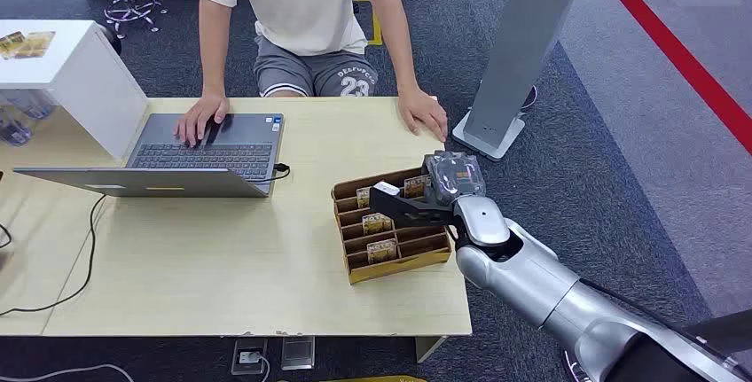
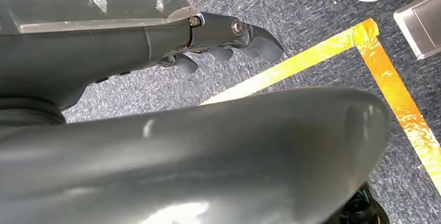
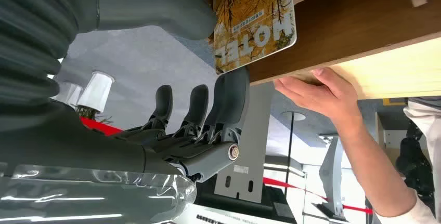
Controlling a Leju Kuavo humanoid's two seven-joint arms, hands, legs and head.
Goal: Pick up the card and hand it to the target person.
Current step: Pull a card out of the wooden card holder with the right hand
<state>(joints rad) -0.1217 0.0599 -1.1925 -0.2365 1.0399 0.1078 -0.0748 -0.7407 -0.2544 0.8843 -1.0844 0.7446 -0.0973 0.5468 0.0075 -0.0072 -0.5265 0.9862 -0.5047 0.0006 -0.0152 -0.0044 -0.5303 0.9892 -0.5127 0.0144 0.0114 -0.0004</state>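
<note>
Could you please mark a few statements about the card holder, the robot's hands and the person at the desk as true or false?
1. The right hand is at the brown slotted wooden card holder. True.
2. The right hand's thumb and a finger pinch a yellow hotel card. True.
3. The open grey laptop sits beside the right hand. False: it lies across the light wooden table, by the person's hand.
4. The left hand rests on the table. False: it hangs over grey carpet.
5. The card holder is empty. False: several cards stand in its slots.
</note>
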